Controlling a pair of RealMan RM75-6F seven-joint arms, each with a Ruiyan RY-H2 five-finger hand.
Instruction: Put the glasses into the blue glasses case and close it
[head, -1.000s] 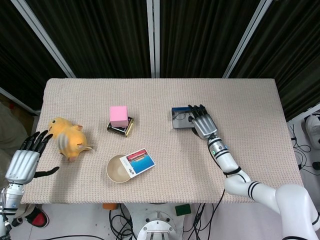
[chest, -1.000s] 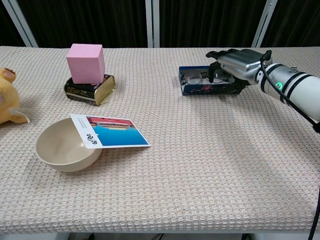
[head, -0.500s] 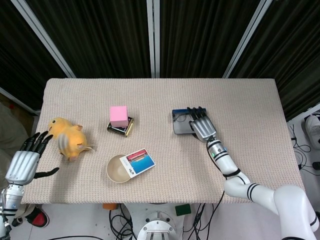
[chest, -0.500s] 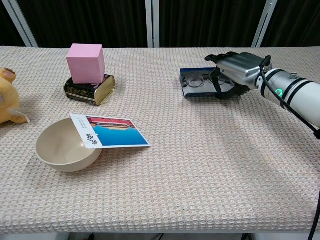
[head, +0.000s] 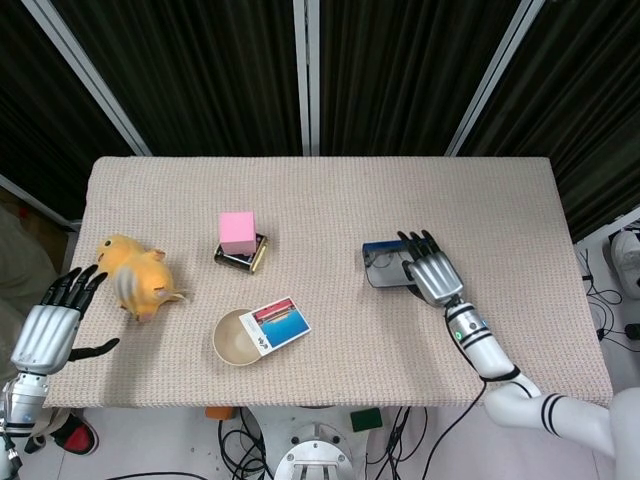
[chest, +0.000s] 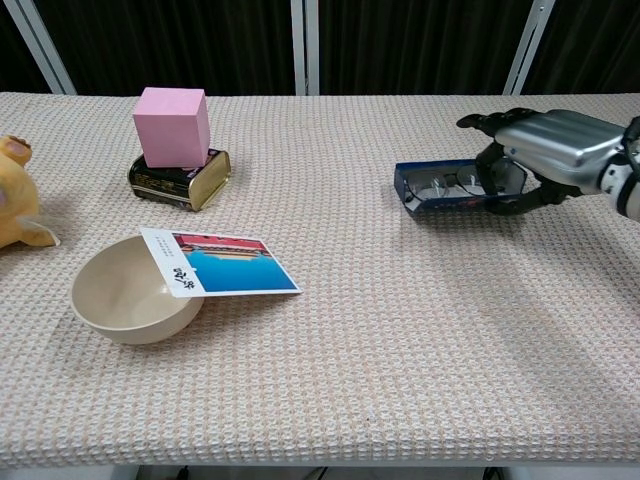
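The blue glasses case (head: 382, 266) (chest: 432, 192) lies open on the right half of the table. Inside it are the glasses (chest: 447, 183), with lenses and a thin frame visible. My right hand (head: 433, 268) (chest: 545, 155) grips the case's right end, its fingers curled over the rim and into the case. That end and part of the glasses are hidden under the hand. My left hand (head: 50, 325) hangs open off the table's front-left corner, fingers apart and holding nothing. It shows only in the head view.
A pink cube (head: 237, 230) (chest: 172, 126) sits on a dark tin (chest: 180, 178) left of centre. A yellow plush toy (head: 138, 278) (chest: 12, 195) lies at the left edge. Near the front stands a beige bowl (head: 231, 343) (chest: 120, 298) with a picture card (head: 275, 322) (chest: 225, 265) across its rim.
My right hand has pulled the case, with the glasses inside, to the right and toward the table's front. The left hand has barely moved.
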